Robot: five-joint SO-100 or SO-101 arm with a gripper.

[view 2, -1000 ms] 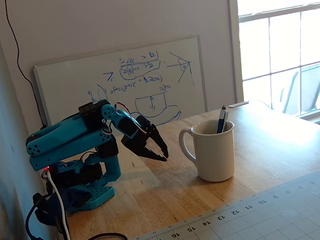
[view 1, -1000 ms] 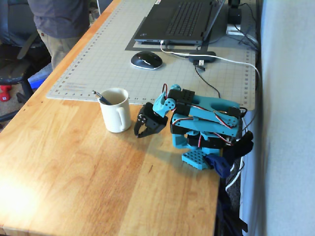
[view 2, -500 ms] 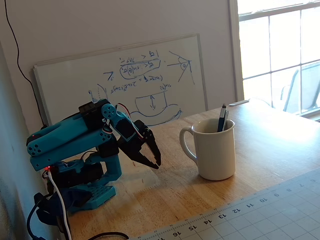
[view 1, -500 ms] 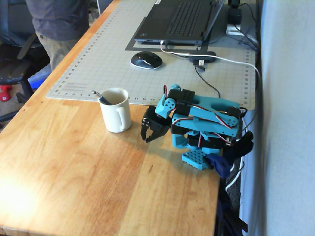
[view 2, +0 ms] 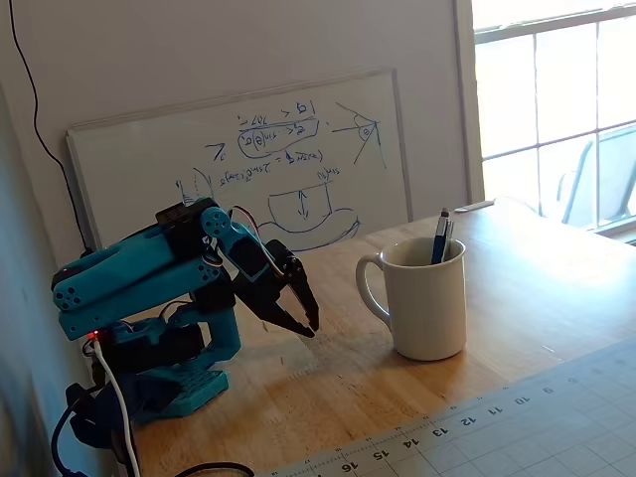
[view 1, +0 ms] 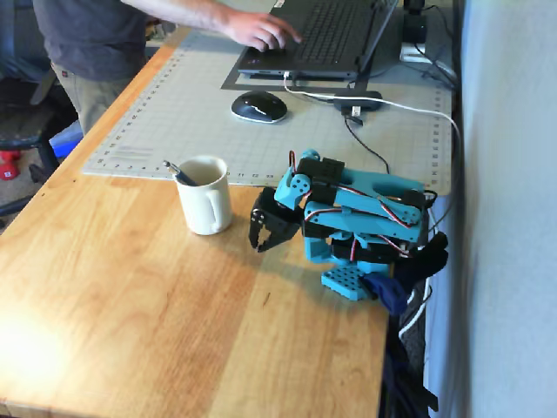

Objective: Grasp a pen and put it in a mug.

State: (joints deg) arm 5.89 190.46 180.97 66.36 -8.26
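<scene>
A person's hand (view 1: pixel 258 31) has come down onto the laptop (view 1: pixel 318 35) at the far end of the cutting mat (view 1: pixel 174 113) — half a second ago that keyboard was untouched. The blue arm (view 1: pixel 352 213), which a second ago held its claw out nearer the mug, has drawn back slightly toward its base and has barely moved since. Read together, the two changes suggest the run is over and the operator is reaching to stop it, though that is a judgement rather than something shown.

The pen (view 2: pixel 440 237) stands in the white mug (view 2: pixel 422 298), leaning on the rim with its dark top poking above it; the higher fixed view shows the same pen (view 1: pixel 178 171) slanting out of the mug (view 1: pixel 206 195) on the side away from the robot. The task looks finished.

The gripper (view 2: pixel 306 326) hangs nose-down just above the wooden tabletop (view 1: pixel 157 322), well apart from the mug and its handle. Its black jaws are nearly together, with at most a sliver of gap visible between the tips in either fixed view — and nothing sits between them. It holds nothing and appears to touch nothing, table included.

A computer mouse (view 1: pixel 258 106) rests on the mat beside the laptop, and a whiteboard (view 2: pixel 248 159) leans against the wall behind the arm.
</scene>
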